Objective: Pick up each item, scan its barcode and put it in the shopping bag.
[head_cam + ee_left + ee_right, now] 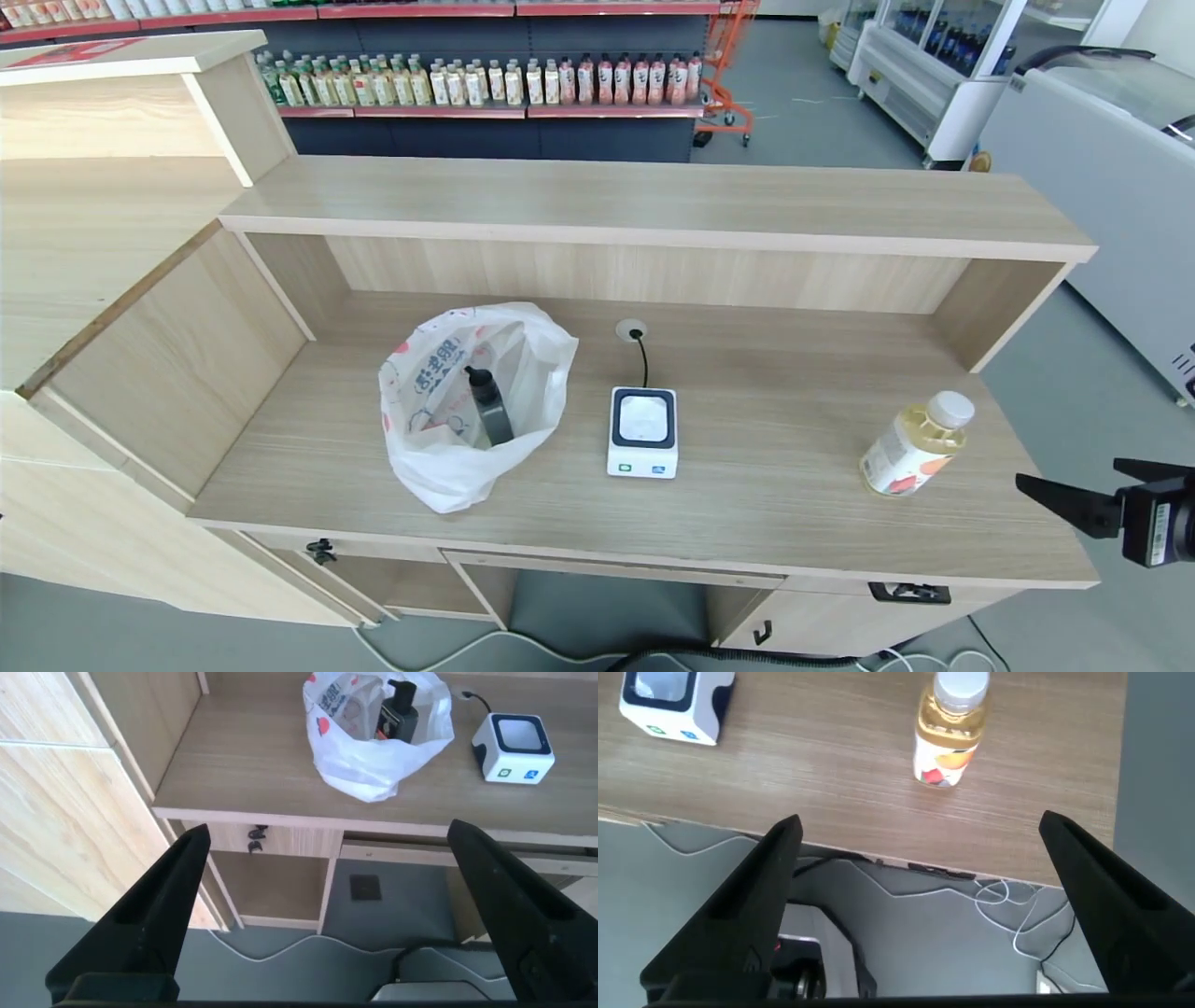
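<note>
**Head view.** A wooden worktop (747, 504) carries three things, well apart from one another. At left stands the white shopping bag (439, 457), its mouth open upward, with a dark bottle (489, 411) upright inside it. At centre lies the scanner (642, 431), a white box whose dark-framed window faces up. Its black cable (640, 359) runs to a round opening farther back. At right stands the juice bottle (917, 445), white-capped with pale yellow contents, on the worktop and outside the bag. The right gripper (1066, 471) hangs off the near right corner of the worktop, near the juice bottle but apart from it. Beyond a raised ledge (653, 201), store shelves (485, 82) hold rows of bottles.

**Left wrist view.** The left gripper (329, 831) sits in front of and higher than the worktop's near edge, on the bag's side. Its fingers (159, 915) are spread wide and hold nothing. This view adds the worktop's front face below the bag, which bears a small dark fitting (254, 840).

**Right wrist view.** The right gripper's fingers (747, 915) are likewise released and empty. The juice bottle stands farther off, seen through the gap between them. This view adds white cords (1008, 896) hanging below the near edge.
</note>
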Tool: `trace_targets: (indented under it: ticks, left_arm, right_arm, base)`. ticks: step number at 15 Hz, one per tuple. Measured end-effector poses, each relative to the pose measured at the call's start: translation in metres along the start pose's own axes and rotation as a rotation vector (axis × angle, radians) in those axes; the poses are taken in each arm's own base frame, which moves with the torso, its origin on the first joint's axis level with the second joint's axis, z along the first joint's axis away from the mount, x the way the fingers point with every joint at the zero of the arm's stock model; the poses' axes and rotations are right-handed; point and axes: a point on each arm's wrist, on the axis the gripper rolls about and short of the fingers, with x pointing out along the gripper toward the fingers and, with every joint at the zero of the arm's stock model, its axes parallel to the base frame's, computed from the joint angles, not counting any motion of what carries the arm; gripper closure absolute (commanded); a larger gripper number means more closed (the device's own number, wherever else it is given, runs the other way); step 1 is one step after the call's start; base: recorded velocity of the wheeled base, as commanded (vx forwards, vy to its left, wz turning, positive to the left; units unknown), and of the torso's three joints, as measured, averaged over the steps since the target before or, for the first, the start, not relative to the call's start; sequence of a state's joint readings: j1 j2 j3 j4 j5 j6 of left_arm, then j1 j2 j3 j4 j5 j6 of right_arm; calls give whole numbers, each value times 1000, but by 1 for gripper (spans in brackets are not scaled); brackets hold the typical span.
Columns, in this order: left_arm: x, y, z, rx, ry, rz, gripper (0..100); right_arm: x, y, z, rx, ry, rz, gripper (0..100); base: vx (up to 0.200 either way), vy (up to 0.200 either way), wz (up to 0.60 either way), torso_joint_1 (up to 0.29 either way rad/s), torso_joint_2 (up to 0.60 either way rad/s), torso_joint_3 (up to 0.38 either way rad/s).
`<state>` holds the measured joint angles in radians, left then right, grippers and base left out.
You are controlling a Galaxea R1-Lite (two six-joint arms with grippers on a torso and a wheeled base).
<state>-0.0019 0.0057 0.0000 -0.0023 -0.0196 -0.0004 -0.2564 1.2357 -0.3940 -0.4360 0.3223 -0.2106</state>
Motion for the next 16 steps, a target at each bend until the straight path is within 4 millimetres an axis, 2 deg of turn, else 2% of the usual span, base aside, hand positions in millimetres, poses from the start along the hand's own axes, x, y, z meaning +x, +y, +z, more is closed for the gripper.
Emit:
trace_targets:
  ticks: [5, 10, 16]
  left_arm:
    - [1, 0, 0, 0, 18, -6, 0]
    - [0, 0, 0, -2, -2, -2, 0]
    - [0, 0, 0, -2, -5, 1, 0]
  right_arm:
    - [24, -7, -12, -13, 86, 52, 0]
    - [38, -10, -23, -47, 93, 55, 0]
    - [51, -13, -45, -68, 104, 52, 0]
  base:
    - [0, -200, 0, 4, 4, 2]
    - [0, 0, 0, 0, 0, 0]
    - [0, 0, 0, 0, 0, 0]
